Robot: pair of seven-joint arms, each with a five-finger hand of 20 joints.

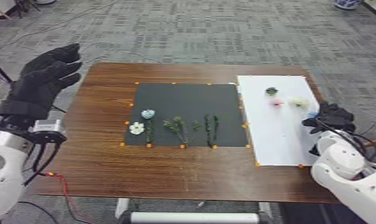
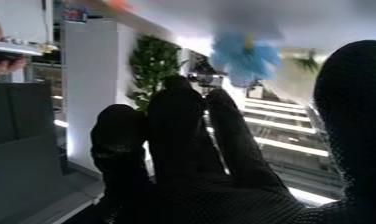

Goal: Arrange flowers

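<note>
Since the black-gloved right hand (image 1: 335, 118) is open beside the light-blue flower (image 1: 312, 114), middle right in the head view, it should probably pinch low and gently, to avoid crushing.

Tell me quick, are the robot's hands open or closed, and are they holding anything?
Left hand: open, holding nothing.
Right hand: open, near the blue flower, not gripping it.
</note>
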